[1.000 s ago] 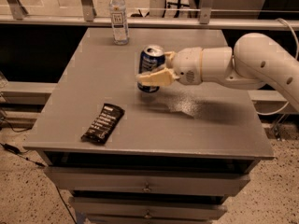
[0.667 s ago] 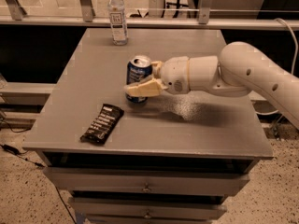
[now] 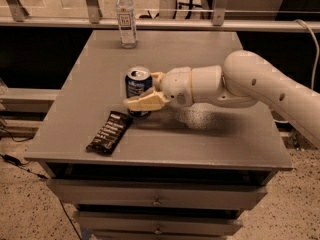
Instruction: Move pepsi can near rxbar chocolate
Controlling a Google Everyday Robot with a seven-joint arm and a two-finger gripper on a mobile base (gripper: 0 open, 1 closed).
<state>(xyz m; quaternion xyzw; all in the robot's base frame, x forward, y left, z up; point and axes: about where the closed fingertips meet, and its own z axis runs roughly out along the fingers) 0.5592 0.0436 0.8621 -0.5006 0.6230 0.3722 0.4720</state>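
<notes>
I am letting go of the can (image 3: 138, 86), the fingers opening around its sides: one pale finger (image 3: 142, 103) is crossing its lower front and the other is showing behind its right shoulder. The can is dark blue with a silver top and a silver tab. White lettering is running down its side, but I cannot read the words. It is standing upright at the table's (image 3: 225, 144) middle left, with its base at the surface. I cannot tell whether it is resting there or hanging just above.

The bar (image 3: 110, 132) is lying flat near the front left edge, angled, in a black wrapper with white print too small to read. Its upper end is sitting just beside the can's base, and I cannot tell whether they are touching.

A clear bottle (image 3: 126, 18) with a white cap is standing at the back edge, well apart from both. Its white label is carrying dark marks I cannot make out.

My arm is coming in from the right, sloping down from the elbow and running roughly level above the tabletop, wrist pointing left. It is casting a soft shadow beneath the wrist.

Below the tabletop, a drawer (image 3: 157, 199) with a small knob is showing.
</notes>
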